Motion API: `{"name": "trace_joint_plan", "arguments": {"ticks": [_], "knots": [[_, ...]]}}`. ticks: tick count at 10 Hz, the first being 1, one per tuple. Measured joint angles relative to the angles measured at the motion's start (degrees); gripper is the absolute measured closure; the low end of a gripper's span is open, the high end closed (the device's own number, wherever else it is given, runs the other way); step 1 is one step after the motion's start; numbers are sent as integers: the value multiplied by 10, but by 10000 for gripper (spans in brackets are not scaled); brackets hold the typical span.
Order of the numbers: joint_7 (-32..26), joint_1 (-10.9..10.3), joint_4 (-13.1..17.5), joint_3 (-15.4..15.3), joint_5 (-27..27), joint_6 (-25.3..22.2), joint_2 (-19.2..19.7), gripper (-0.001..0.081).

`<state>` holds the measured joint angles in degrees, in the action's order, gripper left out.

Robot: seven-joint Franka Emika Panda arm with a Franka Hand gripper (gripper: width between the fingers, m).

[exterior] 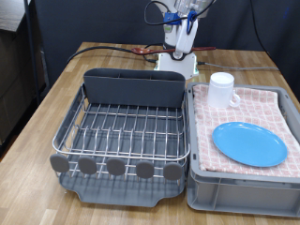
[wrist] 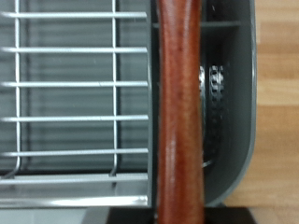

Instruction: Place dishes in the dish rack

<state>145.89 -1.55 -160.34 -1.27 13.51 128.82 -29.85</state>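
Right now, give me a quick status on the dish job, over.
Gripper holding wooden spoon. Wooden spoon close under wrist camera, over dish rack. Plate and mug on checked cloth in bin.

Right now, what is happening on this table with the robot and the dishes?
A single robot arm is loading a dish rack. The wrist view shows the wooden spoon running across the camera's line of sight above the rack's tall grey back compartment; the jaws themselves are only just visible there. In the exterior view the arm's hand is holding the spoon. The blue plate and white mug sit in the cloth-lined bin beside the rack.
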Motion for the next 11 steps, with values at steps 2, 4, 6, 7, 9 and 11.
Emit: {"name": "trace_joint_plan", "arguments": {"ticks": [2,4,6,7,9,11], "knots": [[-22,-11,-2,21,-34,0,0,708],[-35,-14,-8,31,-55,5,0,708],[-57,-22,-11,46,-78,6,0,708],[-73,-26,-13,56,-90,11,0,709],[-107,-36,-20,78,-111,27,0,709],[-105,-35,-14,78,-111,22,0,708]]}}
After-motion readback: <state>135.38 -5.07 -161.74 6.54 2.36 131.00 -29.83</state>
